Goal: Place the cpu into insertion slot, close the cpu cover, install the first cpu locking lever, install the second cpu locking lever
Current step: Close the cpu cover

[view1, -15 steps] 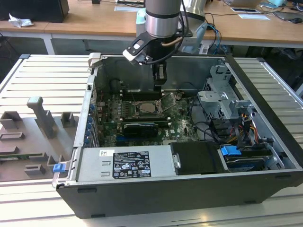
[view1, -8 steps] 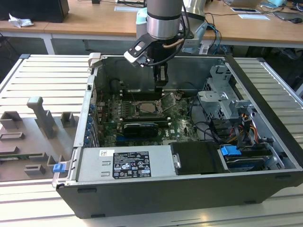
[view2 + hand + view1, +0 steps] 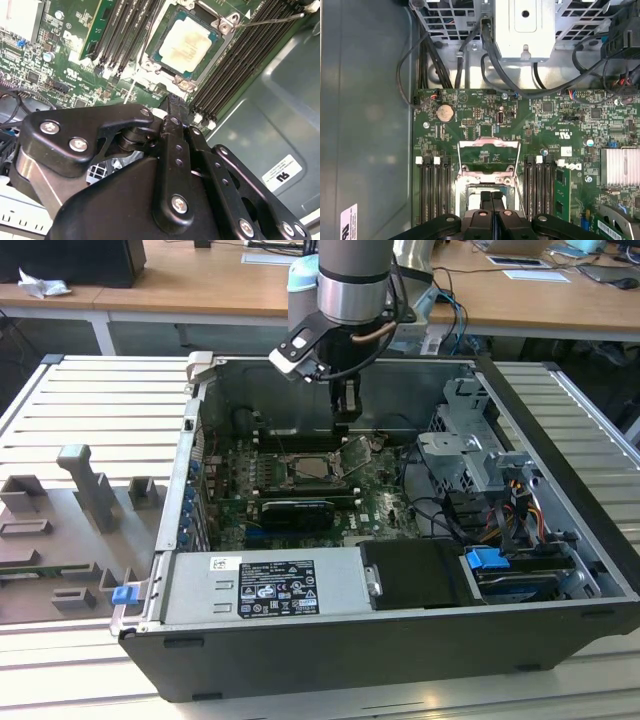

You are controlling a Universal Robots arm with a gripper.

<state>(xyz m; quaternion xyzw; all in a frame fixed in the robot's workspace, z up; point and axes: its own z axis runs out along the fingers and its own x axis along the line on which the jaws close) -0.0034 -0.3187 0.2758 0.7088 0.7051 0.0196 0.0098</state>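
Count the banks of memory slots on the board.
2. One bank lies on one side of the cpu, the second bank on the opposite side. The end effector may hide more.

Bright even light, perhaps overhead; soft shadows inside the case point(image 3: 400, 655), glare on the cpu point(image 3: 184, 42).

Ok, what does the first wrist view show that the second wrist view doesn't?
First wrist view: the metal cover standing open, a coin battery and the drive cage.
Second wrist view: the chip lying flat in its socket, and a thin lever crossing the memory slots.
Both wrist views: the shut gripper, the green board and those black memory slots.
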